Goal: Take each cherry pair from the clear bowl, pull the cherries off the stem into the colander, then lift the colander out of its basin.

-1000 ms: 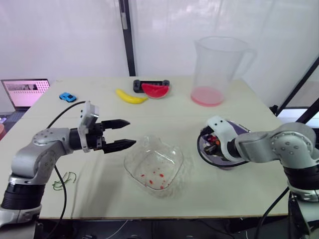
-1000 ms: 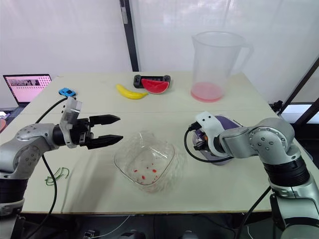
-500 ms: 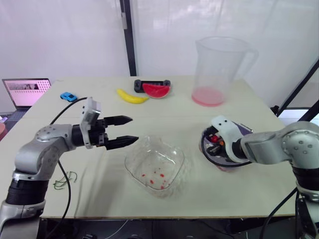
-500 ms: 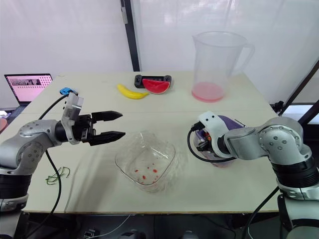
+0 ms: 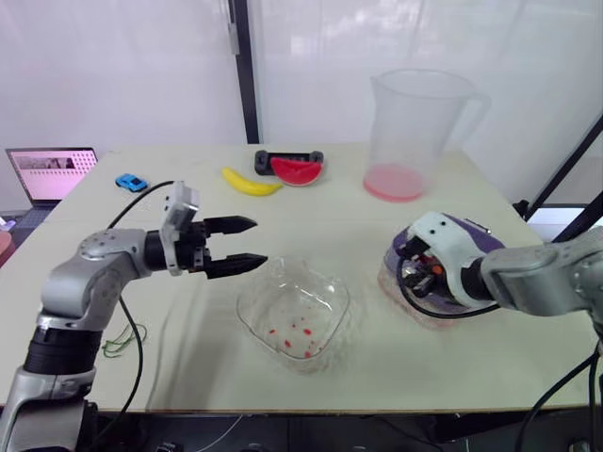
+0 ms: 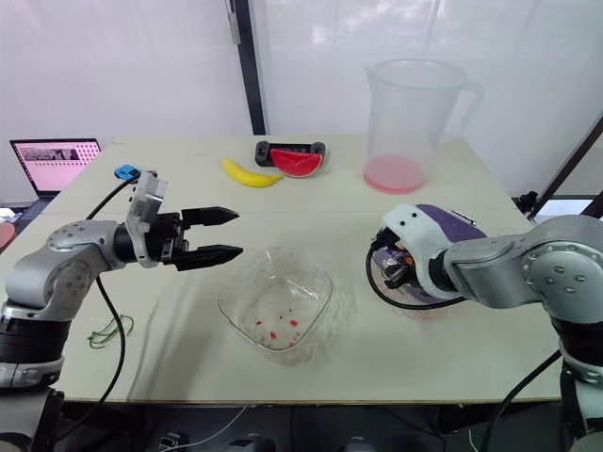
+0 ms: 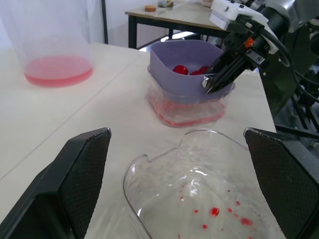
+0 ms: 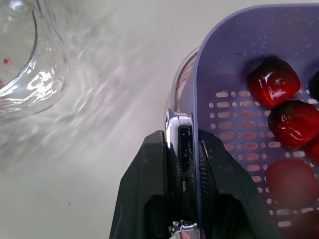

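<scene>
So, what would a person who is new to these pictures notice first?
First, the right gripper shut on the rim of the purple colander, which holds red cherries and is being lifted out of its basin on the right of the table. Then the tall jug with pink liquid at the back, and the left gripper open beside the clear bowl, which holds only red specks.

The colander (image 8: 239, 99) is lavender, patterned with rows of small holes, and holds glossy dark red cherries (image 8: 273, 82). The clear bowl (image 5: 293, 311) is flecked red inside. Beyond the bowl lie a yellow banana (image 5: 249, 182), a red watermelon slice (image 5: 295, 170) and a blue toy car (image 5: 130, 182) on the cream desk (image 5: 188, 358).
</scene>
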Motion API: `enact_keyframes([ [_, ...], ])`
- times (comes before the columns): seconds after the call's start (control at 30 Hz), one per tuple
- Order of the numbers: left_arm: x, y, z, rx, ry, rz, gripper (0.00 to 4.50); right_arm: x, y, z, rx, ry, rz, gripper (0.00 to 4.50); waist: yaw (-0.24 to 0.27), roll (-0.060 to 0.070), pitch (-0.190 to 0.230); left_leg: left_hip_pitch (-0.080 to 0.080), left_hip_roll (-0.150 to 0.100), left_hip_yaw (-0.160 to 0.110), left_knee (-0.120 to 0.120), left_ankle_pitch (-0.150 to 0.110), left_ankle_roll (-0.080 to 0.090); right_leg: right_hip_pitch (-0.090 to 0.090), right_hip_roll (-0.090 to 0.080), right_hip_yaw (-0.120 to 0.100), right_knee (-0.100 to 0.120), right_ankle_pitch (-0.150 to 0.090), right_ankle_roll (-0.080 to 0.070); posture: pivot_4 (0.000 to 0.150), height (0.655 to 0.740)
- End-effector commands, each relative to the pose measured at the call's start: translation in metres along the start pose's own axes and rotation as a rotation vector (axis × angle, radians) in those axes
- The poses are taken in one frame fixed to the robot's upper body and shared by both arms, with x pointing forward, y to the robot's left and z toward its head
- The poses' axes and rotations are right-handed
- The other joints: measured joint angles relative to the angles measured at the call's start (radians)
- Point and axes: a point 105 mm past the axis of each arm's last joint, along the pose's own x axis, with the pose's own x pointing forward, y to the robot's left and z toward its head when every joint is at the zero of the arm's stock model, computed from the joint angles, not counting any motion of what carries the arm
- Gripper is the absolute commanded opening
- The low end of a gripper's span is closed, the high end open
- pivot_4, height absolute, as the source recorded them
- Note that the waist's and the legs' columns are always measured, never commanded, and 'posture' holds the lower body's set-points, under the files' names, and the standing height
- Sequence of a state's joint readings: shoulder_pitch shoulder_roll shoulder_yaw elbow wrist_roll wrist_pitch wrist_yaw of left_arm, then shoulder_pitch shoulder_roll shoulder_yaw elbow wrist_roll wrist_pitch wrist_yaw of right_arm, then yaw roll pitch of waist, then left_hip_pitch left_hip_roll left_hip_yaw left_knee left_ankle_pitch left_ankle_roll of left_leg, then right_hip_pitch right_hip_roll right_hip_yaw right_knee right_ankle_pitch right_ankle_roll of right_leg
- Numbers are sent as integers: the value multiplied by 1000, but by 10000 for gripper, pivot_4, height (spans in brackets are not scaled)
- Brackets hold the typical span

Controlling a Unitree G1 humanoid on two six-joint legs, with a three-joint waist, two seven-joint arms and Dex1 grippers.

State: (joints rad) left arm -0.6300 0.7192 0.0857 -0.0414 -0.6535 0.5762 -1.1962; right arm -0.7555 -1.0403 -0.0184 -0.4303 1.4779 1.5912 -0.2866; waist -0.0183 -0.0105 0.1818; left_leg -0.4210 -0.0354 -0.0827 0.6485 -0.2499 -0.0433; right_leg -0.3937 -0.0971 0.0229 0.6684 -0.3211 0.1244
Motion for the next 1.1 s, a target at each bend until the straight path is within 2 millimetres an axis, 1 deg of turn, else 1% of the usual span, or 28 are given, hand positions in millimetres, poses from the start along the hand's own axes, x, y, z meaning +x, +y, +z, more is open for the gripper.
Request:
enact_keyframes([
  [0.03, 2, -1, 9, 48, -15, -17, 45000, -14, -4, 16, -16, -80, -22, 2221, 0, 0, 0, 0, 0, 0, 0, 0, 0, 0, 0, 0, 0, 0, 0, 1500, 7400],
  [0.23, 1, -1, 9, 50, -11, -18, 45000, -20, -7, 19, 1, -101, -22, 2221, 0, 0, 0, 0, 0, 0, 0, 0, 0, 0, 0, 0, 0, 0, 0, 1500, 7400],
  [0.4, 1, 1, 9, 52, -6, -18, 45000, -32, -13, 26, 3, -123, -45, 2221, 0, 0, 0, -1, 0, 0, 0, 0, 0, 0, 0, 0, 0, 0, 0, 1500, 7400],
  [0.6, 3, 2, 8, 54, -10, -26, 45000, -40, -11, 37, -1, -155, -39, 2221, -1, 0, 0, -1, 0, 0, 0, 0, 0, -1, 0, 0, 0, 0, 0, 1500, 7400],
  [0.7, 3, 2, 8, 53, -10, -29, 45000, -37, -6, 35, 14, -152, -15, 2221, -1, 0, 0, -1, 0, 0, 0, 0, 0, -1, 0, 0, 0, 0, 0, 1500, 7400],
  [0.8, 3, 2, 8, 51, -12, -28, 45000, -31, -3, 24, 14, -111, -12, 2221, -1, 0, 0, -1, 0, 0, 0, 0, 0, -1, 0, 0, 0, 0, 0, 1500, 7400],
  [1.1, -2, 1, 7, 47, -6, -19, 45000, -32, 1, 27, 24, -119, 5, 2221, -1, 0, 0, -2, 1, 0, 0, 0, 0, -2, 0, 0, 0, 0, 0, 1500, 7400],
])
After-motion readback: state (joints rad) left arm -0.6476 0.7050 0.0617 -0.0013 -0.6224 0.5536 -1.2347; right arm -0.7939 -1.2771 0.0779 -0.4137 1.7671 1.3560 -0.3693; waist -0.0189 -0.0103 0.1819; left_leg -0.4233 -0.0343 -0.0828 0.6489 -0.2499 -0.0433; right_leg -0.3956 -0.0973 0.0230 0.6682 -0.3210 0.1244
